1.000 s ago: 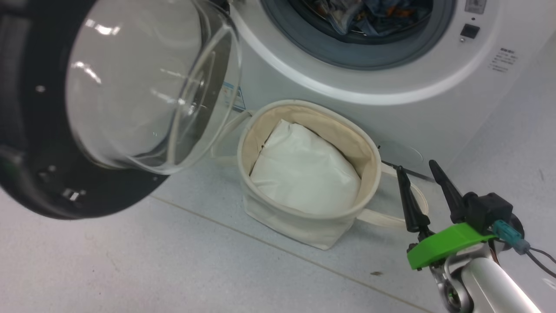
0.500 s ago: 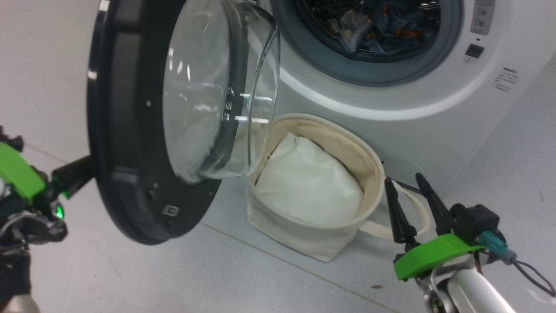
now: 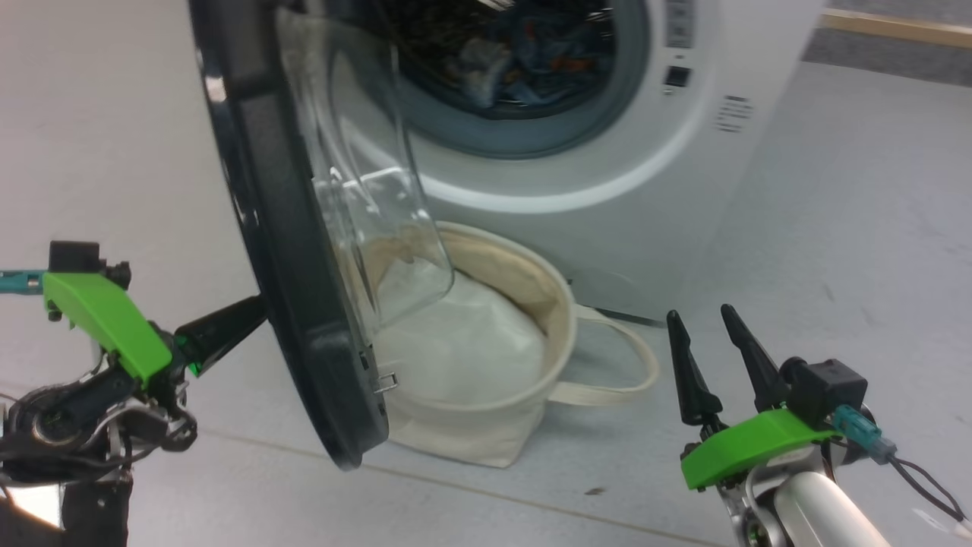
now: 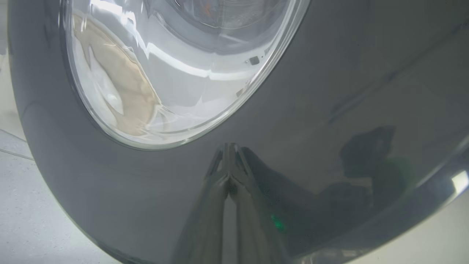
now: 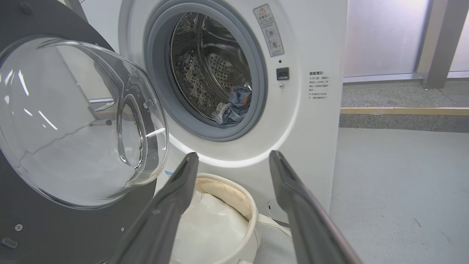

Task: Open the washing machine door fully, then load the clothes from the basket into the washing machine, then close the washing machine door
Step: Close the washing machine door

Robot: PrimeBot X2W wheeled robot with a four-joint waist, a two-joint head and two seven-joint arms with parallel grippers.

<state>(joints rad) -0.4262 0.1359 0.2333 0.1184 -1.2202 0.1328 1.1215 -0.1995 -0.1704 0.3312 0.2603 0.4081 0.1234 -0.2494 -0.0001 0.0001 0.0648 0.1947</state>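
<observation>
At the left of the head view, the left hand (image 3: 252, 310) reaches rightwards, its two dark fingers pressed together and holding nothing. The tips meet the outer face of the washing machine door (image 3: 282, 228). The left wrist view shows the same hand (image 4: 229, 176) closed against the glossy black door (image 4: 329, 91), and contact appears made. The door stands partly open, seen almost edge-on in the centre-left of the head view. Its clear glass bowl bulges to the right, over the basket (image 3: 560, 304). The basket sits on the floor (image 3: 835, 228) just in front of the washing machine (image 3: 607, 205), lower centre of the frame, with a white cloth bundle (image 3: 463, 349) inside and one strap handle lying to its right. The clothes (image 3: 531, 61), blue with orange marks, lie inside the drum at the upper centre. In the right wrist view the clothes (image 5: 234, 104) rest at the bottom of the perforated drum. At the lower right of the head view, the right hand (image 3: 700, 313) points upwards with its fingers spread and empty, apart from the basket.
</observation>
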